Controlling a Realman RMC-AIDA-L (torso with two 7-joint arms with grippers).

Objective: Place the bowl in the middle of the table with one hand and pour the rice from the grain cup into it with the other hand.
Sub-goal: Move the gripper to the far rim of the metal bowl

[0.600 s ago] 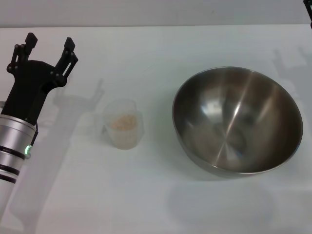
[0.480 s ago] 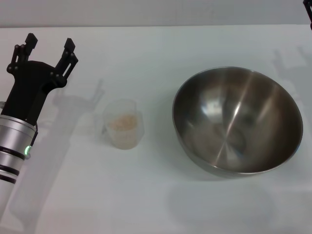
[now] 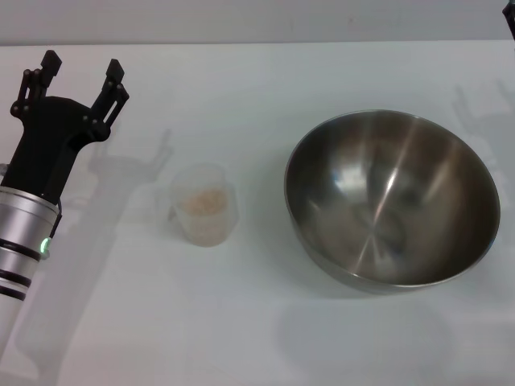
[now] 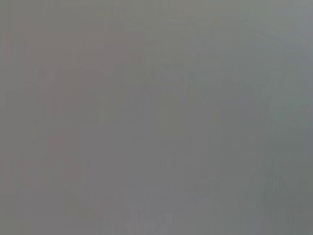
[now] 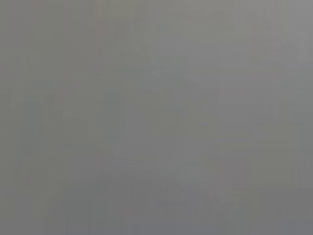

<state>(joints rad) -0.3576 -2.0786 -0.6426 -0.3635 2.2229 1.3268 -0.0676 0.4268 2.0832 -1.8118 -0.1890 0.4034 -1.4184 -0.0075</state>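
The steel bowl stands empty on the right half of the white table. The clear grain cup stands upright left of the middle, with pale rice in it. My left gripper is open and empty at the far left, up and to the left of the cup and apart from it. Only a dark sliver of my right arm shows at the top right corner. Both wrist views show only plain grey.
The table's far edge runs along the top of the head view. Bare tabletop lies between the cup and the bowl and along the front.
My left gripper has shifted very slightly. The cup and the bowl have not moved.
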